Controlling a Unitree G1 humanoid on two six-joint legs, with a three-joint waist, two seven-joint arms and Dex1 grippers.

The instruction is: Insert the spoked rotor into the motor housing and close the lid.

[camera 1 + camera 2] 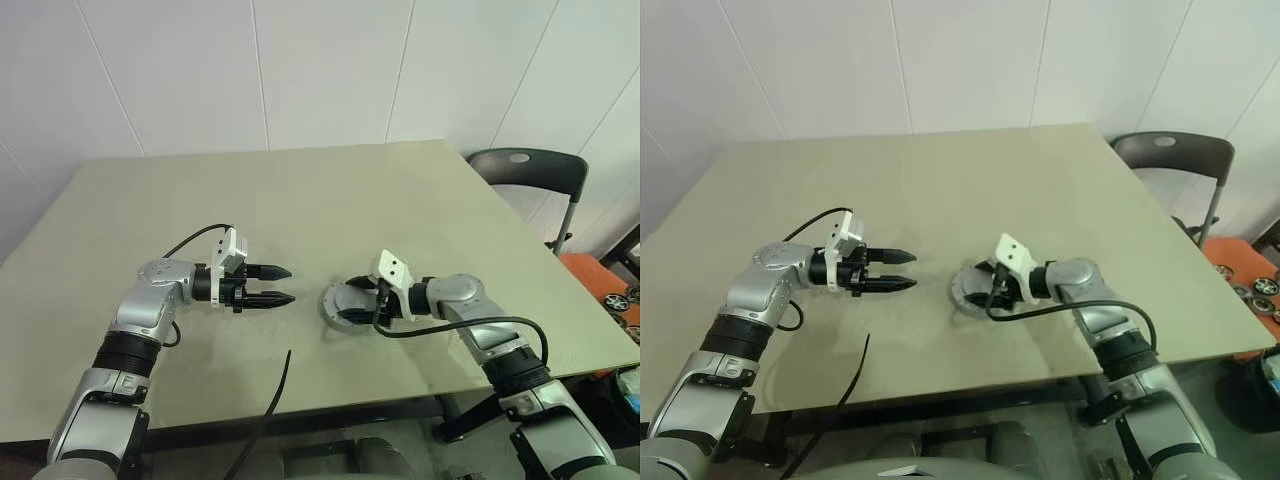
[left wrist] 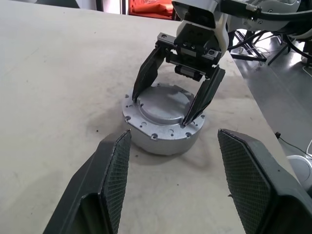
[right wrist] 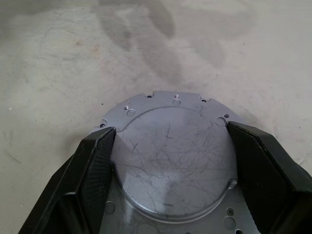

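Note:
The grey round motor housing (image 2: 161, 139) stands on the table, in front of me and a little to the right. The flat silver-grey lid (image 3: 170, 161) lies on top of it and covers the inside. The spoked rotor is hidden. My right gripper (image 2: 162, 111) reaches in from the right, angled down. Its two fingers press against opposite sides of the lid's raised centre, shut on it. My left gripper (image 1: 290, 285) hovers a short way left of the housing and points at it. It is open, with nothing between its fingers (image 2: 114, 170).
The beige table (image 1: 300, 200) stretches bare behind the housing. A loose black cable (image 1: 275, 400) hangs over the front edge between my arms. A dark chair (image 1: 530, 170) stands past the table's back right corner, with orange clutter (image 1: 590, 275) on the floor nearby.

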